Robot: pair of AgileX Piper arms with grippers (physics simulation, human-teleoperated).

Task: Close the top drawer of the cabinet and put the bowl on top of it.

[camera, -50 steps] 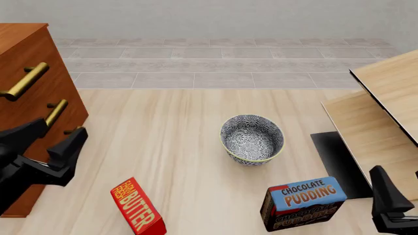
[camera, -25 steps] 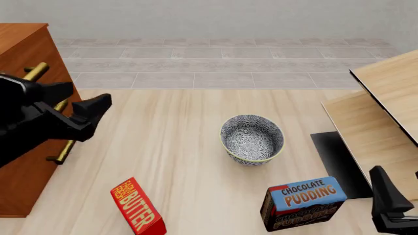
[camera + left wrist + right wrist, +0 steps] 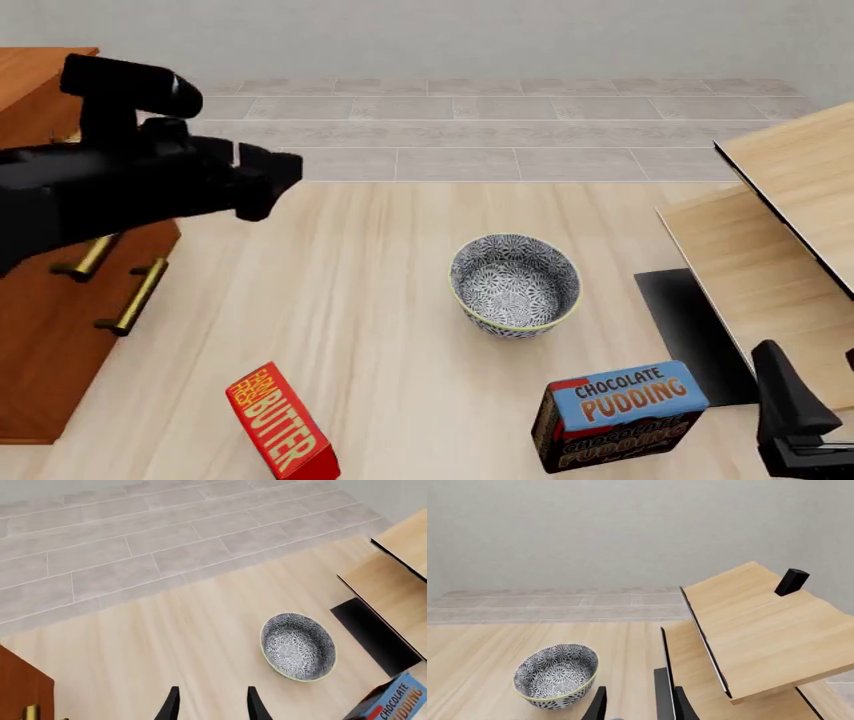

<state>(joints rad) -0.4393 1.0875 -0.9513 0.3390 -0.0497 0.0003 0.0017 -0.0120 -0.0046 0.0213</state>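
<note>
Floor: pale wood planks (image 3: 360, 300) run under everything, with grey tiles (image 3: 441, 130) beyond and a plain wall behind.
Front view, cabinet: the cabinet (image 3: 40, 330) stands at the left edge, two brass handles showing on its front; the left arm (image 3: 120, 185) crosses in front of its upper part, so the top drawer cannot be judged.
Front view, bowl: the bowl (image 3: 515, 284) sits upright on the planks near the middle, well apart from the cabinet.
Front view, boxes: a pudding box (image 3: 621, 415) lies near the bowl on the camera's side; a red butter box (image 3: 280, 425) stands tilted to the left of it.
Front view, right side: pale furniture (image 3: 774, 230) with dark edges; part of the right arm (image 3: 794, 415) at the lower corner.
Left wrist view: the left gripper (image 3: 210, 707) has its fingers apart, holding nothing; bowl (image 3: 298, 646) ahead, a cabinet corner (image 3: 23, 695) beside.
Right wrist view: the right gripper (image 3: 637, 705) is spread and empty; bowl (image 3: 556, 676) just beside the pale furniture (image 3: 754, 630).
</note>
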